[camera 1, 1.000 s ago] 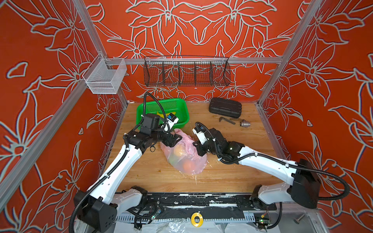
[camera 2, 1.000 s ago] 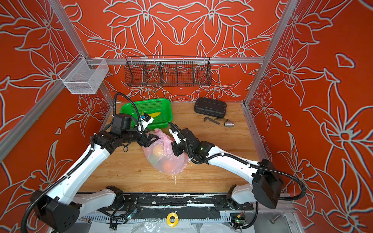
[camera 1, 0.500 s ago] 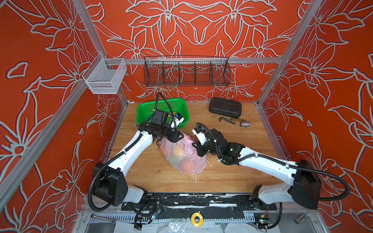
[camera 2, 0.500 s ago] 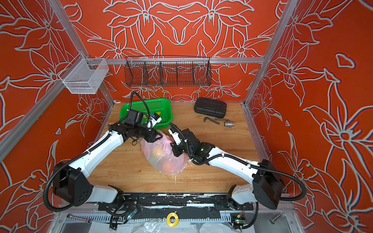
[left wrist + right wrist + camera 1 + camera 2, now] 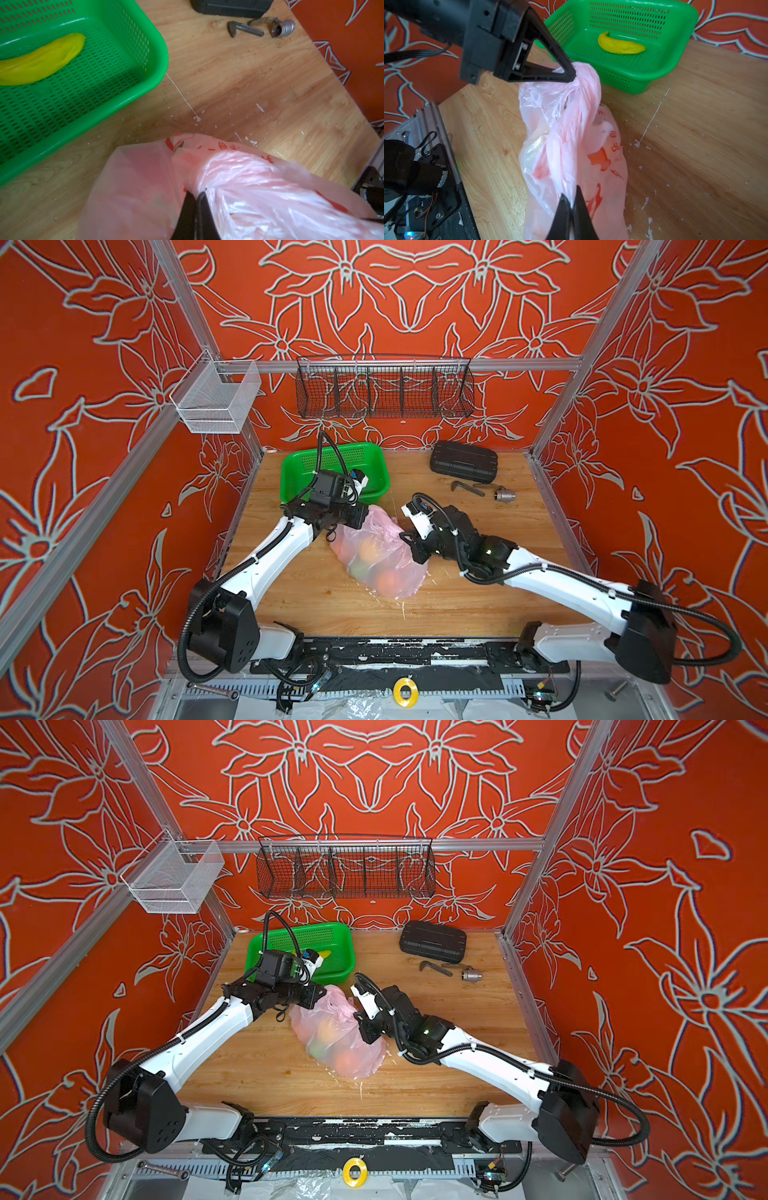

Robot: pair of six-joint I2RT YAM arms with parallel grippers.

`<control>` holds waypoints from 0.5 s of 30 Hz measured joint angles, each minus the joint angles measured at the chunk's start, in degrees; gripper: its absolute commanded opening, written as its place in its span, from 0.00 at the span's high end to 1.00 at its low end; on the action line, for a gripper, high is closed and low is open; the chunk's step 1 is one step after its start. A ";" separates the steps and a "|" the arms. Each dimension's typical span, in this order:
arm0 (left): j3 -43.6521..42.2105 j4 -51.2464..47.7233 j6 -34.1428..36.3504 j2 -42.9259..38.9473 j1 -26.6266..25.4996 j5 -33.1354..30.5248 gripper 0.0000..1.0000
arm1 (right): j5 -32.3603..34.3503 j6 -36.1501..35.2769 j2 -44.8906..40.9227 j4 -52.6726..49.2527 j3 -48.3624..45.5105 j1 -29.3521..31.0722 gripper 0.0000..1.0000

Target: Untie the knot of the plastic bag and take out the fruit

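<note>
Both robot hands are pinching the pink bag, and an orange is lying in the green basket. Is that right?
Almost. The green basket holds a yellow banana, not an orange, as the right wrist view shows. The left gripper and the right gripper are both shut on the pink bag.

Top views overlook everything; wrist views closely share the bag (image 5: 259,182) (image 5: 571,124).

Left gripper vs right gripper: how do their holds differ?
Left gripper pinches the plastic bag by its twisted strand at the green basket end; right gripper pinches the strand's other end. Left gripper sits at the bag's far edge, right gripper at its right side. Both are shut.
</note>
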 measured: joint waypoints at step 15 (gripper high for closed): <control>10.40 4.66 -15.02 8.31 1.29 5.55 1.00 | -20.20 1.60 -6.10 2.32 -12.07 -0.33 0.64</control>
